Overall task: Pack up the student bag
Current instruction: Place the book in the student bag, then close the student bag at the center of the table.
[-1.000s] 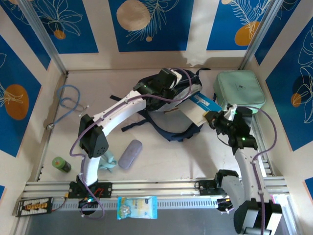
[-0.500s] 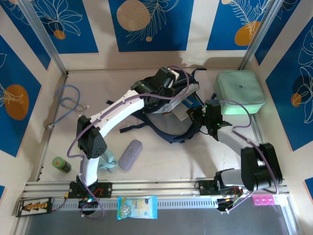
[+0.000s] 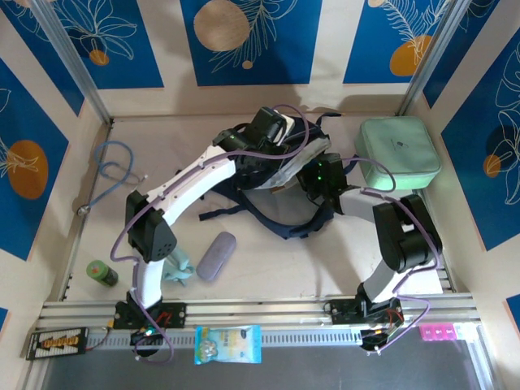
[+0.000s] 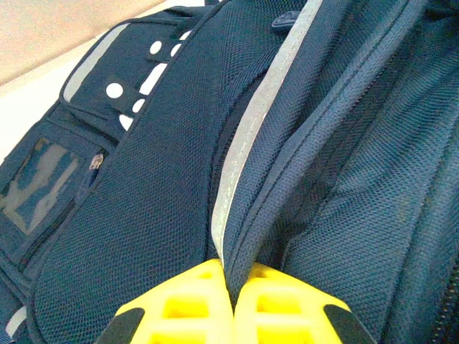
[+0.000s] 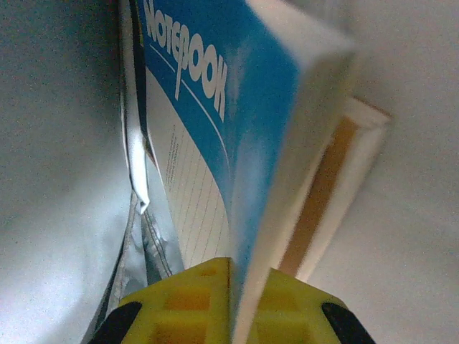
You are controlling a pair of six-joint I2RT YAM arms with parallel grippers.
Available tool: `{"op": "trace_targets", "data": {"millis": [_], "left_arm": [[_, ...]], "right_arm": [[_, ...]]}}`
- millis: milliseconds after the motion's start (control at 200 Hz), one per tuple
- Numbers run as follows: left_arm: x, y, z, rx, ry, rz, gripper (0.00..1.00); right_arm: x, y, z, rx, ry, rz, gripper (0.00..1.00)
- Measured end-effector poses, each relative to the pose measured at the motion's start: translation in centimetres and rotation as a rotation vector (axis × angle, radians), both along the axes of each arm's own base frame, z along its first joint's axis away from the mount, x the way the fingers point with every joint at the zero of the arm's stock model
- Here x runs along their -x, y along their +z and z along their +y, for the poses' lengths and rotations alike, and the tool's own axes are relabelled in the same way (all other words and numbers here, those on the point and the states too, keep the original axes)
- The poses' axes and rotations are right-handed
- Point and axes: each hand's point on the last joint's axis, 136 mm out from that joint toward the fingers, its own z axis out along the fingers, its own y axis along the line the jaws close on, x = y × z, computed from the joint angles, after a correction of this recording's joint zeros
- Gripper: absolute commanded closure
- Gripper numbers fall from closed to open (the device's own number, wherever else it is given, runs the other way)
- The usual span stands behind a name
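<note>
The student bag (image 3: pixel 280 210), a large dark navy fabric backpack, lay just left of the mint green rounded zip case (image 3: pixel 398 150), directly under both grippers. Its mouth faced the arm bases, and its dark straps (image 3: pixel 219 211) trailed out to the left and to the back right. The left gripper (image 4: pixel 231 304) pinched tight on the bag's grey-trimmed seam. The right gripper (image 5: pixel 231 304) clamped a blue notebook (image 5: pixel 215 107) inside the bag.

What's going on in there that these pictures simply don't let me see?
- Right wrist view: the notebook has a blurred far corner; the tan-edged thing behind it is unidentifiable.
- Top view: both arms cover the mouth of the student bag, so how deep the notebook sits is unclear.
- Left wrist view: fabric pinched in the left tool hides the bag's contents.
</note>
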Motion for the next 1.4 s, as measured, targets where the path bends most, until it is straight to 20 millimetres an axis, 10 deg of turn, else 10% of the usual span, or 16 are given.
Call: {"op": "trace_targets", "data": {"millis": [560, 1040, 1235, 1400], "left_arm": [[-0.4, 0.1, 0.2, 0.056, 0.007, 0.038, 1.00], [0.3, -1.0, 0.0, 0.091, -0.050, 0.084, 1.00], [1.7, -2.5, -0.9, 0.116, -0.147, 0.152, 0.83], [2.7, -2.8, -2.3, 0.197, -0.217, 0.209, 0.38]], "right_arm": [[-2.6, 0.5, 2.8, -0.052, 0.085, -0.053, 0.46], [7.5, 4.3, -4.4, 0.036, -0.093, 0.008, 0.36], [11.6, 7.7, -8.9, 0.118, -0.225, 0.010, 0.36], [13.4, 11.3, -10.8, 0.170, -0.265, -0.083, 0.36]]}}
